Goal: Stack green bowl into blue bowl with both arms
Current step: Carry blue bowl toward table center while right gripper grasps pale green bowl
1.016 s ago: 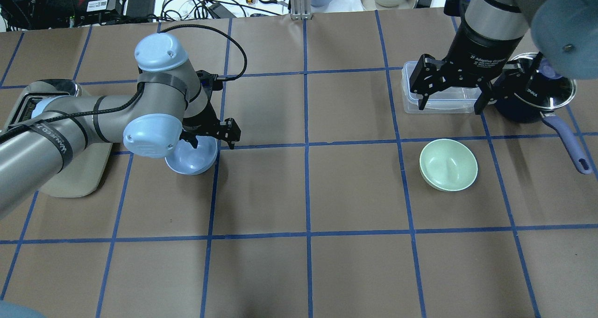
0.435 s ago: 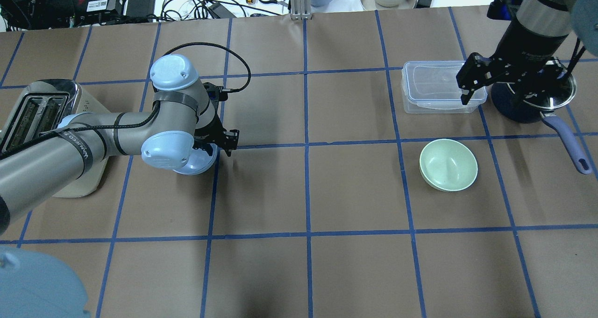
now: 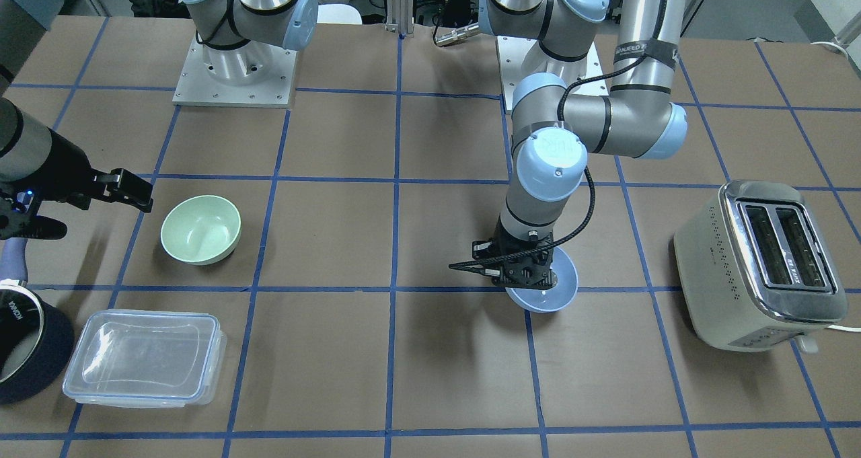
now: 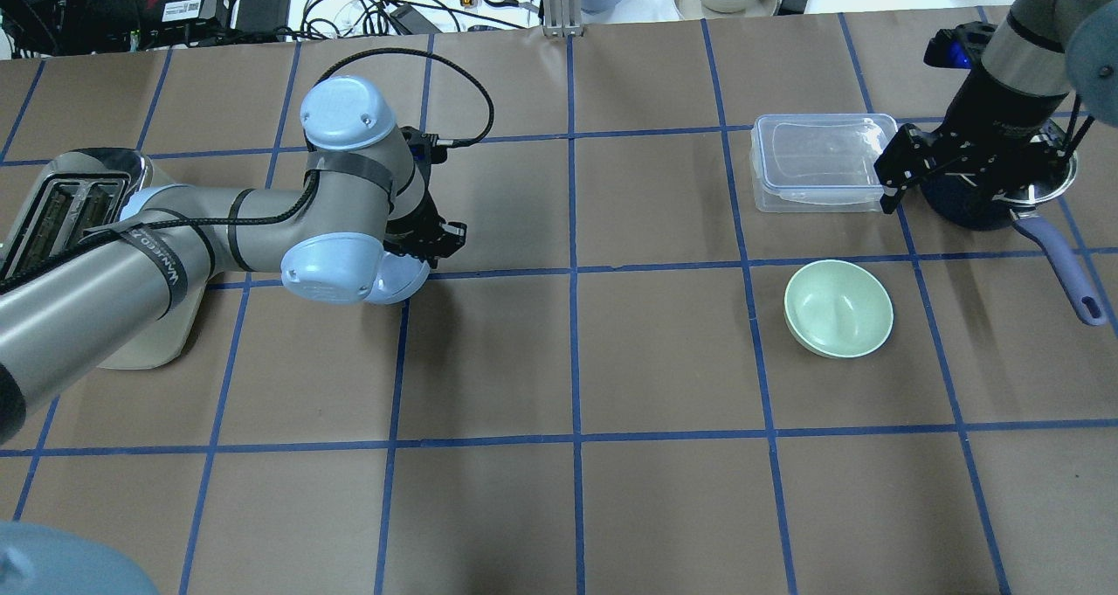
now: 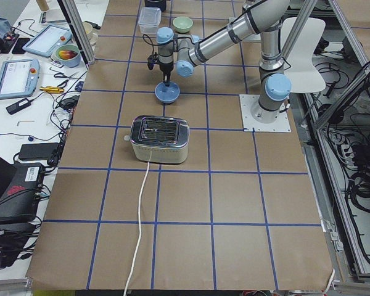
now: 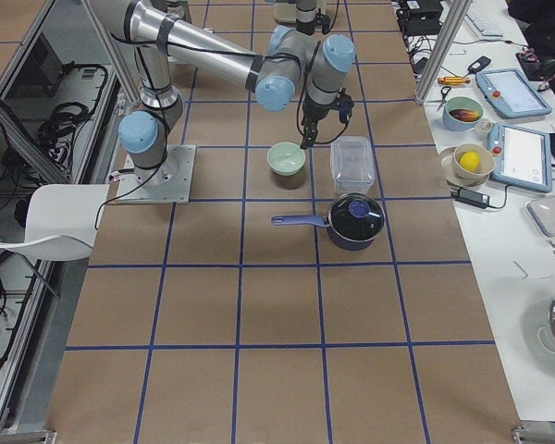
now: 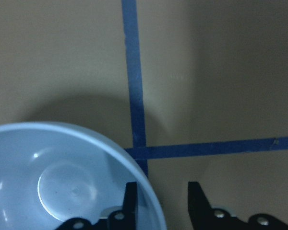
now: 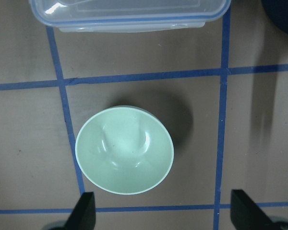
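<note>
Left pincer (image 7: 158,201) straddles the blue bowl (image 7: 62,177) rim, closed on it (clamped). Right pincer (image 8: 161,211), wide apart, above the green bowl (image 8: 125,149). Stacking undone.

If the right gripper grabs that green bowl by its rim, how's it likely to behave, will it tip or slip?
The green bowl looks like thin, smooth plastic, so probably light and rigid. Its flared wall narrows to a small base, so a one-sided rim pinch may tilt it. The matte-smooth surface could slip between the fingers of the right gripper.
</note>
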`<state>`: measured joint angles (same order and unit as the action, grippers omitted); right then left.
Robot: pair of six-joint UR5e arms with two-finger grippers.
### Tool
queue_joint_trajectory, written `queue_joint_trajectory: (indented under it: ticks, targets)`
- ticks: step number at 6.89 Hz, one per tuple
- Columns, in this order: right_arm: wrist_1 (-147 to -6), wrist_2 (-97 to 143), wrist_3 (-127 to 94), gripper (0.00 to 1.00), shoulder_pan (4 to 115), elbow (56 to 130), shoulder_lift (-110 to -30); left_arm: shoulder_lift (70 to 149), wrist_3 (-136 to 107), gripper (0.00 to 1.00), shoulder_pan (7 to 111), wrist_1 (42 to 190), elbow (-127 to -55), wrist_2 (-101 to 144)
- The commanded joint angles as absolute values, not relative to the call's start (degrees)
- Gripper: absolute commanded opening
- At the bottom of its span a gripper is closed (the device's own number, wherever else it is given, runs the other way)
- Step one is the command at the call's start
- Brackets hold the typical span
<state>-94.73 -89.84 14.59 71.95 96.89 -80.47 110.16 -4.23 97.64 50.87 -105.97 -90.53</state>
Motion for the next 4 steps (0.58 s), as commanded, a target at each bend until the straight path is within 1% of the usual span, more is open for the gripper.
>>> queue_joint_trajectory:
  ticks: [1, 2, 3, 4]
  targets:
    - [-105.8, -89.8, 17.8, 1.00, 69.4, 106.3, -78.2, 112.1, -17.7, 0.00, 106.0, 52.8, -97.2, -89.7]
    - [-112.6, -89.8, 18.2, 1.00, 69.3, 110.1, -77.7, 113.5, -22.1, 0.00, 110.2, 52.8, -93.8, -89.8]
    - [-113.8, -89.7, 18.5, 1.00, 69.3, 112.4, -76.7, 115.2, -27.8, 0.00, 114.7, 52.6, -92.5, -90.3]
    - [-113.9, -89.6, 20.0, 0.98, 69.3, 112.7, -75.2, 117.9, -29.6, 0.00, 116.7, 49.5, -92.5, -90.7]
